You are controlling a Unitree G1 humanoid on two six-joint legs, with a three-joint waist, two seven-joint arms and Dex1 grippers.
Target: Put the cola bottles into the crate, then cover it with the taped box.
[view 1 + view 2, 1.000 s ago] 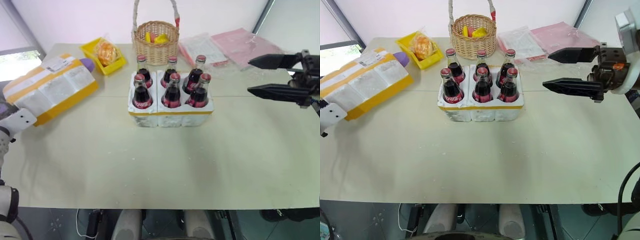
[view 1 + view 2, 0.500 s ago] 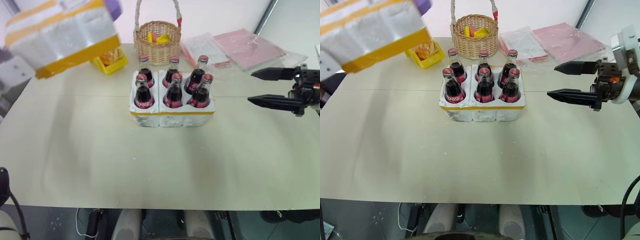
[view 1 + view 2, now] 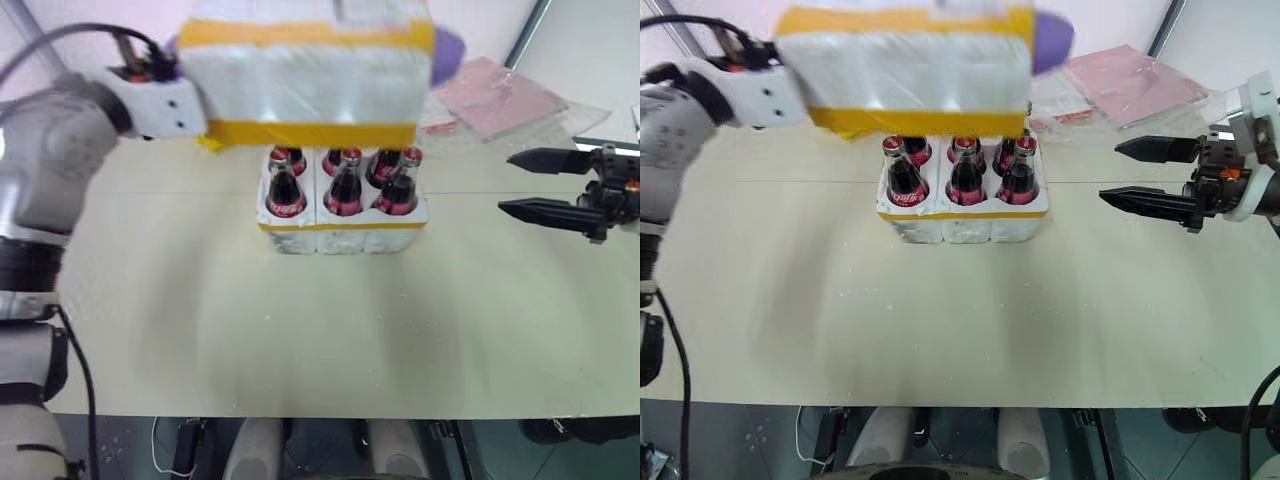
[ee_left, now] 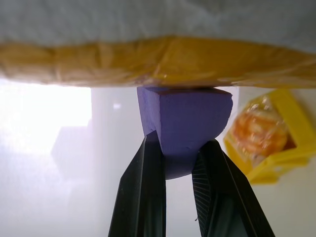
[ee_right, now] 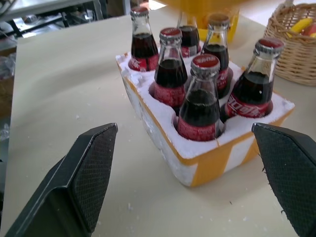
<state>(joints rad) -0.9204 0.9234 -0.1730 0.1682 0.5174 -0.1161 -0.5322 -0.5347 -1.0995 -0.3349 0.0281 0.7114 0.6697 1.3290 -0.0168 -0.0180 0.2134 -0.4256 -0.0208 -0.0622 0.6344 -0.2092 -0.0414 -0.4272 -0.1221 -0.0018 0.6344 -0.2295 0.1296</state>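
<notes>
1. My left gripper (image 4: 177, 173) pinches a purple handle (image 4: 185, 128) fixed to the taped box (image 3: 305, 75), which hangs in the air above the back row of cola bottles (image 3: 345, 185).
2. All six bottles stand in the crate (image 3: 340, 230) on the table (image 3: 300, 340).
3. My left arm reaches across, gripper near level.
4. My right gripper (image 3: 1145, 175) waits well to the crate's right, fingers spread wide, empty, pointing toward the crate.
</notes>
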